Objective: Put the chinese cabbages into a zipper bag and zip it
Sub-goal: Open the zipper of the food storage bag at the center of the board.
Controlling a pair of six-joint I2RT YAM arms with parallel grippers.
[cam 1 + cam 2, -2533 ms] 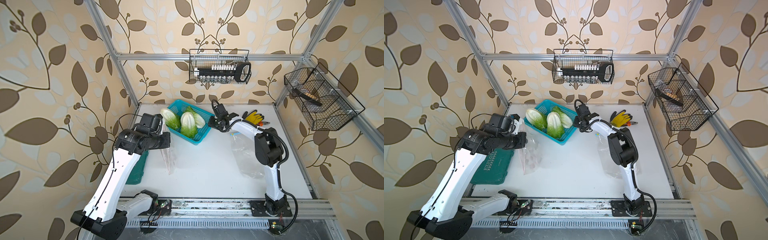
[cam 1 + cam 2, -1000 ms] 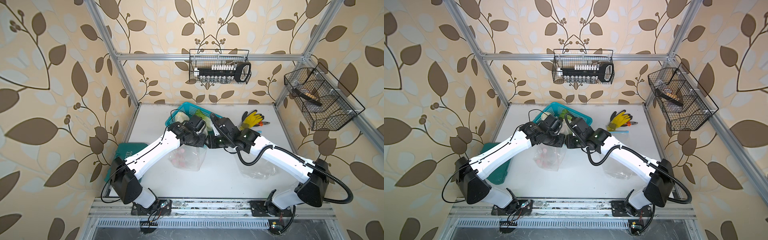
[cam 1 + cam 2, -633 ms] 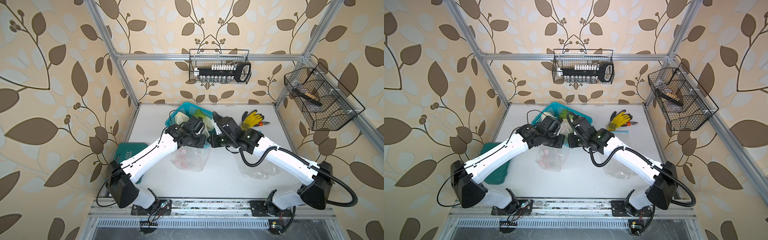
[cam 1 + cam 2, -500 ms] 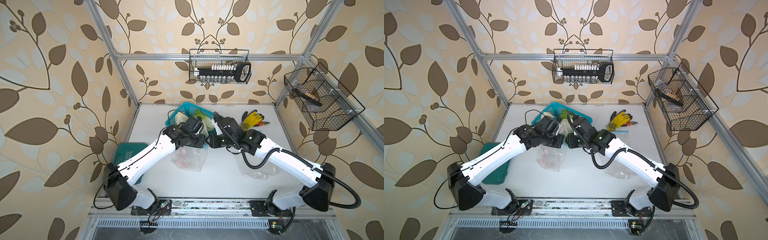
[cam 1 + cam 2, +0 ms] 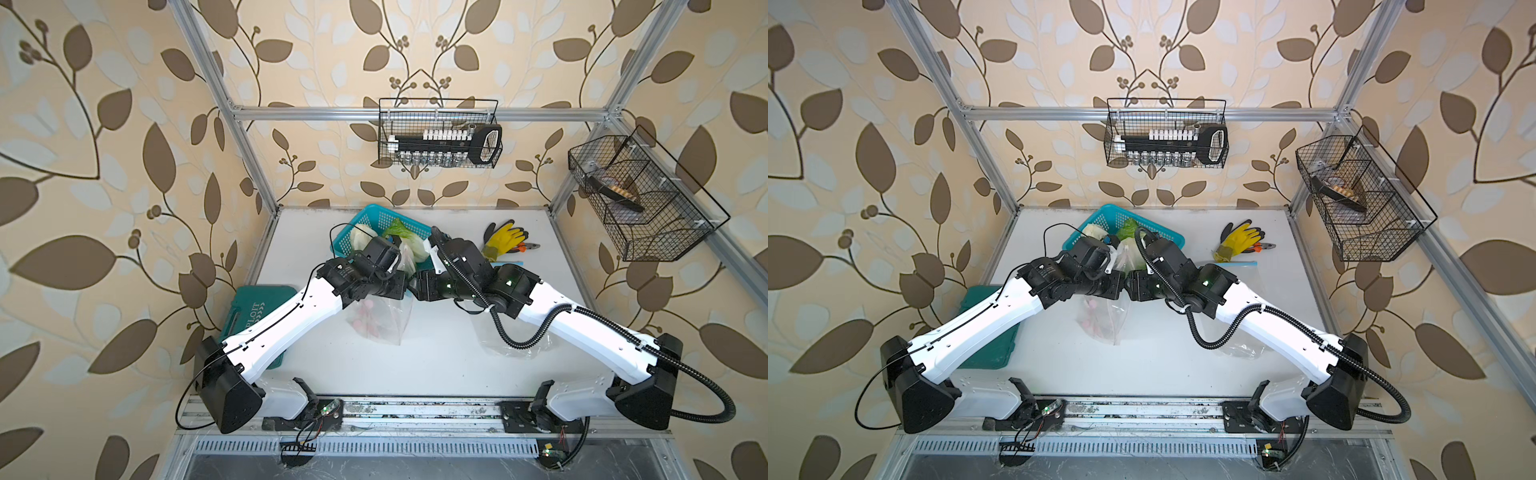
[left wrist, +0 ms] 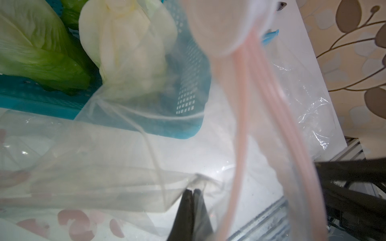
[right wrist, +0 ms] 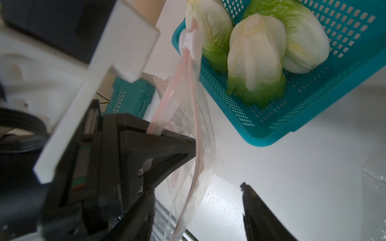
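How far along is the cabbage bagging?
Done: left gripper is shut on the zipper bag at its pink strip, bag hanging.
In hand: right gripper, open, beside the bag's mouth, gripping nothing.
To do: chinese cabbages lie in the teal basket, none bagged; zip open.

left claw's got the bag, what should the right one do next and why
Probably close the right claw on the free lip of the zipper bag. The left claw pinches one lip, the other hangs loose by the open right claw, and the chinese cabbages lie in the teal basket, so the mouth needs spreading.
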